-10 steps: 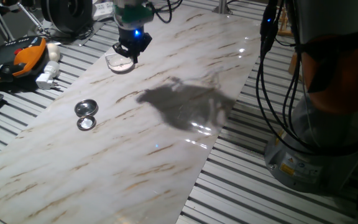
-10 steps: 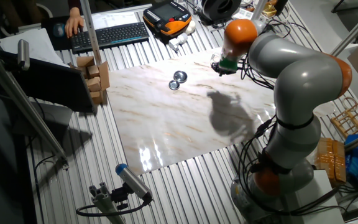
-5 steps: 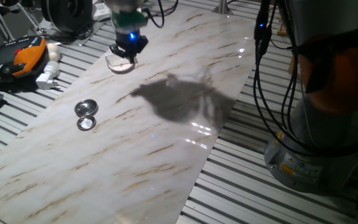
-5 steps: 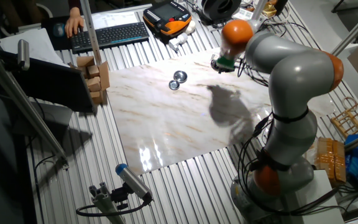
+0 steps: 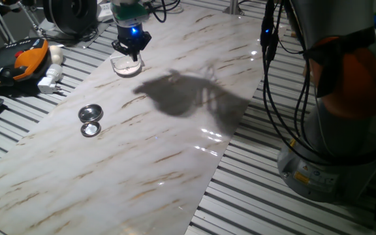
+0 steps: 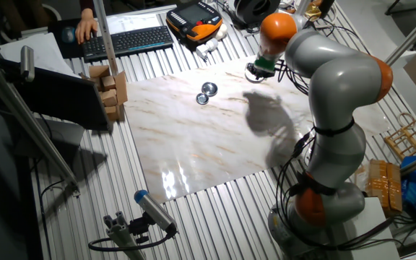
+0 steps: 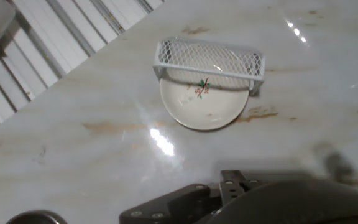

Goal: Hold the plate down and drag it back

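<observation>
The plate (image 5: 126, 68) is a small white dish near the far left edge of the marble board. In the hand view the plate (image 7: 204, 106) has a small dark sprig in its centre, and a white mesh rectangular piece (image 7: 209, 60) lies over its far rim. My gripper (image 5: 131, 52) hangs well above the plate's near side with its fingers drawn together to a point, holding nothing. In the other fixed view the gripper (image 6: 256, 73) hides the plate. The tips do not touch the plate.
Two shiny metal discs (image 5: 91, 112) (image 5: 91, 129) lie together on the board (image 5: 175, 150), toward the front left of the plate. An orange and black pendant (image 5: 26, 57) and a white plug (image 5: 49, 81) lie on the slatted table beyond the board's left edge.
The gripper has moved a little left and back, from beside the plate's right rim to over it. The arm has swung with it. The plate and discs have not moved.
</observation>
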Robot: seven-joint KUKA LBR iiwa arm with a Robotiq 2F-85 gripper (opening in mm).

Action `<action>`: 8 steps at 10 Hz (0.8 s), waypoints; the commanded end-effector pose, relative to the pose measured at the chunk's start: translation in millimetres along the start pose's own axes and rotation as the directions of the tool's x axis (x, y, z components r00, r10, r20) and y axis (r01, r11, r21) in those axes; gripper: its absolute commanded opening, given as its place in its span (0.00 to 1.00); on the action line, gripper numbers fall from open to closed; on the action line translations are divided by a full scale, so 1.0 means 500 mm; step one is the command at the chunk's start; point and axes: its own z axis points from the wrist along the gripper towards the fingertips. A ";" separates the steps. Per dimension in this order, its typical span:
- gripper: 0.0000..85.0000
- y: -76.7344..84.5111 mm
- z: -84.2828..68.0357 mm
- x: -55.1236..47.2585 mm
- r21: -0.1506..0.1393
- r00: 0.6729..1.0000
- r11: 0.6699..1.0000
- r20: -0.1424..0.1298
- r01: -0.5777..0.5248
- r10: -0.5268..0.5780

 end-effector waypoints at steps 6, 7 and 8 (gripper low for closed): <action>0.00 -0.008 0.038 -0.051 -0.009 1.000 1.000 -0.010 0.008 -0.008; 0.00 -0.013 0.042 -0.061 -0.012 1.000 1.000 -0.016 0.013 -0.013; 0.00 -0.014 0.050 -0.066 -0.016 1.000 1.000 -0.015 0.014 -0.014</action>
